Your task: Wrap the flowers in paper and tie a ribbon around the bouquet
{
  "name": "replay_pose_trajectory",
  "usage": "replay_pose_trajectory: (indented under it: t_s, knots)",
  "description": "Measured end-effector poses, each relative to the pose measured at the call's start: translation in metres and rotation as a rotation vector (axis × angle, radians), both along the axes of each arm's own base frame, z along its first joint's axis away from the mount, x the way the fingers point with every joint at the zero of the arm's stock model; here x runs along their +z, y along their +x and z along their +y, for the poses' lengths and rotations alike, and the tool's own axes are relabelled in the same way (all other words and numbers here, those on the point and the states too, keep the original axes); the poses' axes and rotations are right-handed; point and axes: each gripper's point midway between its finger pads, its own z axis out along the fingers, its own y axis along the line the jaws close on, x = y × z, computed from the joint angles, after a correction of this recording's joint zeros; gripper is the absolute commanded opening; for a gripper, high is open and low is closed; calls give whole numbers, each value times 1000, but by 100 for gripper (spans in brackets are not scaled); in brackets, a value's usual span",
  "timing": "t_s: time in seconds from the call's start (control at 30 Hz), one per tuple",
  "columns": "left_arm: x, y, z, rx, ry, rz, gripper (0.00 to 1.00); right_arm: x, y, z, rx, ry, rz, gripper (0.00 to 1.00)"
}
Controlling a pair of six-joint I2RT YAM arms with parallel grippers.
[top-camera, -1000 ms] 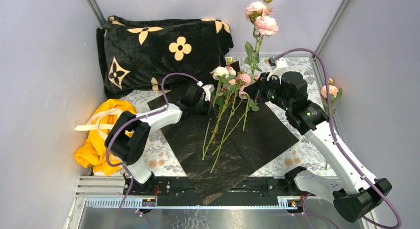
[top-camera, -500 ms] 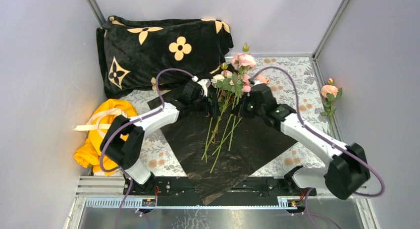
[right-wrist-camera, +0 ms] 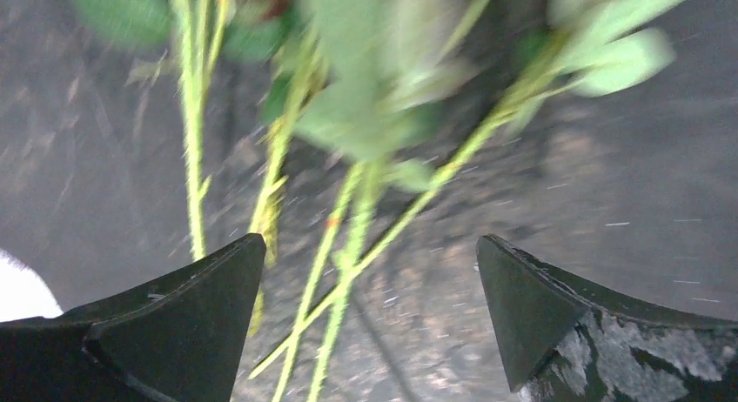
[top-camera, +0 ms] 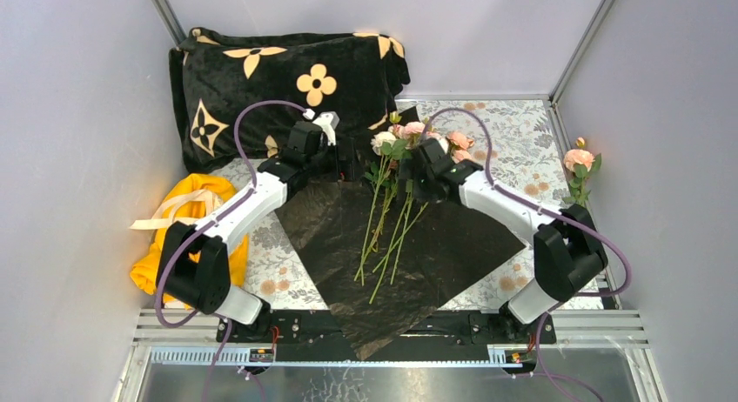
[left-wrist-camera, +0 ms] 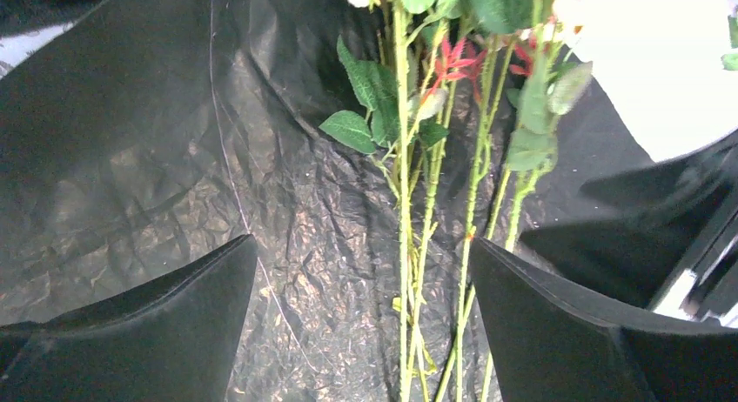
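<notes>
So far only the laying-out is done: the flowers [top-camera: 387, 211] lie on the flat paper [top-camera: 461, 237], blooms toward the blanket [top-camera: 287, 80], and nothing is folded. The ribbon [top-camera: 170, 212] sits untouched on the yellow cloth [top-camera: 161, 267], well apart. The left gripper [left-wrist-camera: 361, 245] and right gripper [right-wrist-camera: 370, 245] hang wide open over the stems, holding nothing. The paper's side corners have bare tabletop [top-camera: 522, 128] beside them; its near corner overhangs the tabletop's edge.
</notes>
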Motion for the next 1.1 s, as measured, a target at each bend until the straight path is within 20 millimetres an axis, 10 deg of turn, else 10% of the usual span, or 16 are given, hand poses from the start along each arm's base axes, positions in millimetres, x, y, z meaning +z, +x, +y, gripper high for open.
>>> replay_pose_trajectory:
  t_s: [0.13, 0.23, 0.37, 0.47, 0.63, 0.83, 1.1]
  knots:
    - [18, -2, 2, -13, -23, -37, 99, 35, 41, -70, -124, -200, -111, 100]
    - [22, -4, 2, -24, -34, -45, 99, 50, 69, -190, -399, -360, -146, 100]
    - [23, -6, 0, -39, -42, -43, 99, 37, 56, -342, -744, -546, -38, 100]
    - [24, -7, -1, -48, -45, -44, 99, 7, 38, -403, -851, -626, 105, 100]
    - [25, -11, -2, -65, -54, -45, 99, -41, 26, -453, -893, -715, 298, 100]
    - [24, -15, -5, -83, -67, -36, 99, -48, 14, -481, -955, -717, 326, 96]
    - [24, -17, -5, -90, -75, -29, 99, -62, 15, -493, -956, -722, 350, 16]
